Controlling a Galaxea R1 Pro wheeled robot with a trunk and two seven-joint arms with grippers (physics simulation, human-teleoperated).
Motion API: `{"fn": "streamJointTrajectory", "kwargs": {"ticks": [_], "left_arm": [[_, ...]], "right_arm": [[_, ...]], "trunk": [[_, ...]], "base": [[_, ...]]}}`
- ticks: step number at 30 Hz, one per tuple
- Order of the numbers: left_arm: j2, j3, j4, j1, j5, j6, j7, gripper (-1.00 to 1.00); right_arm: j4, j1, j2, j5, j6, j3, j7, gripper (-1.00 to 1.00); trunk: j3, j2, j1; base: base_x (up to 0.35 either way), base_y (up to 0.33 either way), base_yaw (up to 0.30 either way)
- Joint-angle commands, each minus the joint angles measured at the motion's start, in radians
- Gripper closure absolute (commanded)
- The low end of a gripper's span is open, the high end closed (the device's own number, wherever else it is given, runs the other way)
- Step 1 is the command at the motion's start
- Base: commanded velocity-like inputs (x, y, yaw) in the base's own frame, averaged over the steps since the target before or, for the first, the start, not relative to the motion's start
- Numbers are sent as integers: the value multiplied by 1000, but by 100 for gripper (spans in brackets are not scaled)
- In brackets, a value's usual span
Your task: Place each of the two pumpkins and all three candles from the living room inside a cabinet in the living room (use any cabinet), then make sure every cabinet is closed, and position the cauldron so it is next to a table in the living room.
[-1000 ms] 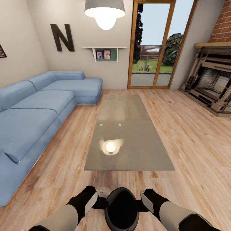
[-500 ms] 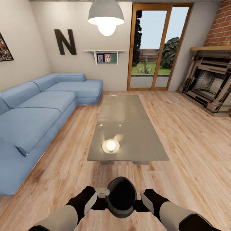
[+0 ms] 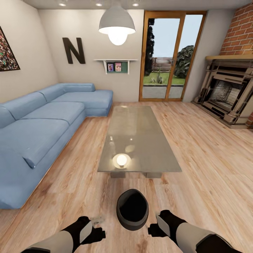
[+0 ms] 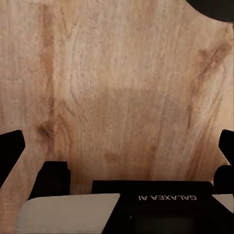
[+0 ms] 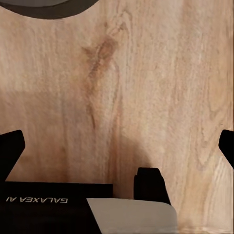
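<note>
Grainy plank floor (image 3: 211, 168), round matte cauldron (image 3: 132, 209) — glass table (image 3: 137, 140) beyond, both grippers' jaws released

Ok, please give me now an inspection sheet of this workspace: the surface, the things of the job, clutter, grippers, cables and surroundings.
Surface: light wood plank floor; the glass top of the table is bare apart from the lamp's reflection.
Job's things: cauldron stands upright on the floor just off the table's near end, apart from both grippers. Pumpkins, candles, cabinet: nothing seen.
Clutter: nothing seen.
Grippers: left gripper and right gripper sit on either side of the cauldron; the wrist views show both with fingers spread wide over bare floor, holding nothing.
Cables: nothing seen.
Surroundings: blue corner sofa, pendant lamp, letter N, glass door, brick fireplace.
</note>
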Motion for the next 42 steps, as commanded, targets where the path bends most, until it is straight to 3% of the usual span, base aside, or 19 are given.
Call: {"fn": "streamJointTrajectory", "kwargs": {"ticks": [1, 3, 7, 14, 17, 25, 32, 36, 42], "left_arm": [[0, -7, 11, 0, 11, -5, 6, -100], [7, -6, 45, 2, 11, -33, 7, -100], [44, -5, 81, 5, 14, -67, 6, -100], [91, 6, 95, 7, 48, -80, 6, -100], [99, 8, 95, 7, 60, -82, 6, -100], [102, 8, 97, 9, 64, -97, 7, -100], [112, 7, 143, 37, 65, -195, 7, -100], [115, 8, 151, 89, 66, -224, 7, -100], [130, 10, 153, 150, 71, -279, 6, -100]], "right_arm": [[9, 0, 0, -11, 3, 6, -6, -100], [37, 0, -1, -12, 0, 6, -6, -100], [60, 5, -13, -12, -2, 6, -4, -100], [68, 88, -90, -12, -36, 6, 4, -100], [68, 130, -119, -12, -88, 6, 6, -100], [68, 216, -153, -11, -132, 6, 6, -100], [69, 291, -165, -11, -145, 7, 6, -100], [68, 335, -166, -11, -189, 8, 8, -100], [72, 355, -167, -11, -240, 8, 45, -100]], "trunk": [[4, 7, -4], [14, 21, -12], [33, 49, -27], [66, 98, -54], [80, 119, -65], [118, 175, -96], [152, 224, -123], [171, 252, -138], [199, 294, -161]], "base": [[-6, 0, 0], [-4, 0, 0], [-1, 0, 0], [0, 0, 0], [0, 0, 0], [0, 0, 0], [0, 0, 0], [0, 0, 0], [0, 0, 0]]}}
